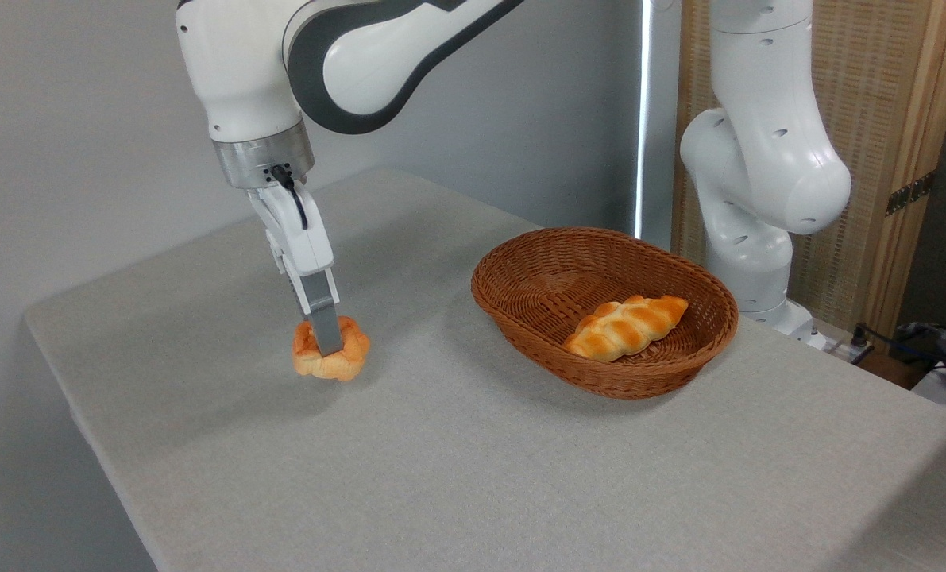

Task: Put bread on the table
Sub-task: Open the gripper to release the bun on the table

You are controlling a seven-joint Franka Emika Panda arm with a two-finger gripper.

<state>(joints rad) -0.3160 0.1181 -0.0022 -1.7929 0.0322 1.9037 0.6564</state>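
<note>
The single fixed camera looks down across the table point(520, 477), its light grey fabric-textured top filling most of the frame. The white arm reaches in from the top left, and its gripper point(328, 343) points down over the left part of the table, closer to the basket than to the left edge. Only the near grey finger point(324, 332) shows plainly; it runs down across the middle of the bread point(330, 357), so the claw is closed narrowly onto the bun — the far finger is hidden behind it.

The bread is a small round orange-golden bun with a lobed, knotted top. Its underside hangs a few centimetres above the cloth, with a soft shadow directly beneath.

Well to the right, toward the far right edge, stands a brown oval wicker basket point(536, 262) — inside it lies a longer braided golden loaf point(626, 327), resting against the right-hand wall. The arm's white base column point(758, 183) rises behind the basket.
</note>
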